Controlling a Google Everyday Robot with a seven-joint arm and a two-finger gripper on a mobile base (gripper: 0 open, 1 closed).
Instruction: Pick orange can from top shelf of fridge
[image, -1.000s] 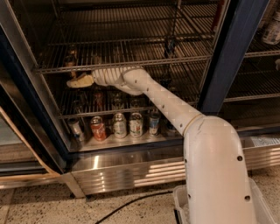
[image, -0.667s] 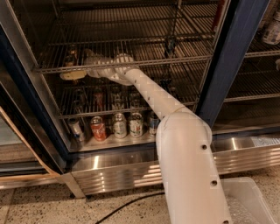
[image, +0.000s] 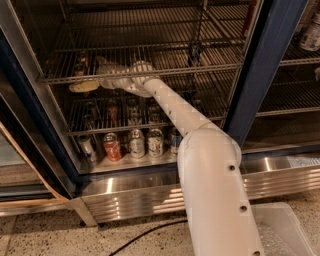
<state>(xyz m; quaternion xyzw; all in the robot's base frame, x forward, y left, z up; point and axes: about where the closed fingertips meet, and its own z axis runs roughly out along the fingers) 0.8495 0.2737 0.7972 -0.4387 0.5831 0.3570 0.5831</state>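
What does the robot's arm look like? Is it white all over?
Mostly, yes. The arm is creamy white, made of smooth round tubes with a fat rounded elbow. Little dark dots run in rows along it. No loose cables show on it. Its gripper, under the left front of the top shelf, looks tan-yellow instead of white.
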